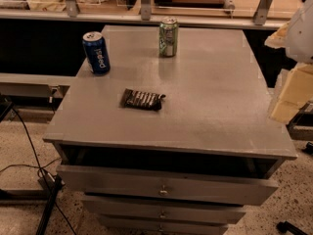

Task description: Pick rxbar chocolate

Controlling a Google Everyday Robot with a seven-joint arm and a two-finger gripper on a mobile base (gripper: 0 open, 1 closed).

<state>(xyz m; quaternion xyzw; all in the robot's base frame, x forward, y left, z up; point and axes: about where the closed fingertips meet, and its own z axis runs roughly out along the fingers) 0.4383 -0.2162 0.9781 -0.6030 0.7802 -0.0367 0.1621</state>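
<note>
The rxbar chocolate (142,99) lies flat on the grey cabinet top (210,97), left of centre and toward the front. It has a dark wrapper with pale lettering. My gripper (289,98) is at the right edge of the view, past the cabinet's right side, well to the right of the bar and holding nothing. The white arm (299,28) rises above it.
A blue can (96,52) stands at the back left of the top and a green can (168,36) at the back centre. The top drawer (166,182) is pulled slightly open. Cables (29,155) run over the floor at left. A rail (146,13) crosses behind.
</note>
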